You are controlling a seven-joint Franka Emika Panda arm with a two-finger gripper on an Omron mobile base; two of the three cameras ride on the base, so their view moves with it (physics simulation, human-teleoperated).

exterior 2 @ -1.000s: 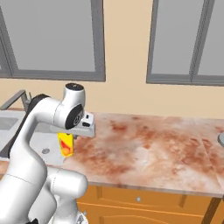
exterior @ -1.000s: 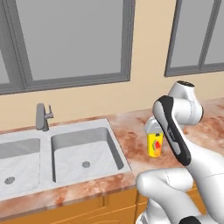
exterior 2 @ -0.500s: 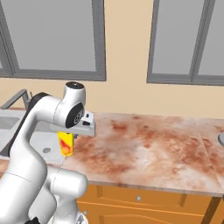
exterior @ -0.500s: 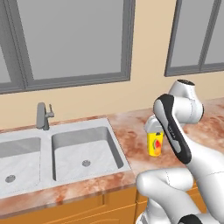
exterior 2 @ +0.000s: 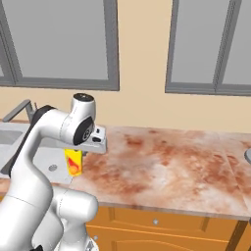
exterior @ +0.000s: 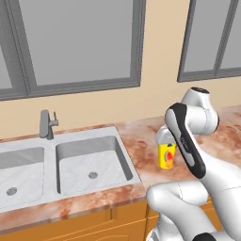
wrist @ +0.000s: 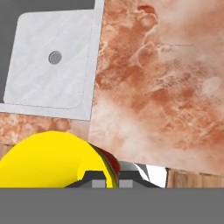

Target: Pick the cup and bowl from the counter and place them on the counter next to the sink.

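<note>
My gripper (exterior: pixel 165 140) is shut on the yellow cup (exterior: pixel 167 156), whose side carries a red-orange mark. It holds the cup upright, well above the counter (exterior: pixel 143 136), near its front edge by the sink (exterior: pixel 126 159). In the right base view the cup (exterior 2: pixel 73 162) hangs under the hand (exterior 2: pixel 82 149). In the hand view the cup (wrist: pixel 43 162) sits at the bottom left, with the gripper (wrist: pixel 111 177) pinching its rim and the sink basin (wrist: pixel 48 83) beyond. A pale curved sliver (exterior 2: pixel 248 156) at the far right edge may be the bowl.
A grey faucet (exterior: pixel 45 124) stands behind the sink's two basins. Marbled counter (exterior 2: pixel 162 166) stretches far to the right of the cup. Windows fill the wall behind, and orange cabinet fronts (exterior 2: pixel 162 225) run below the counter's edge.
Nothing has visibly moved.
</note>
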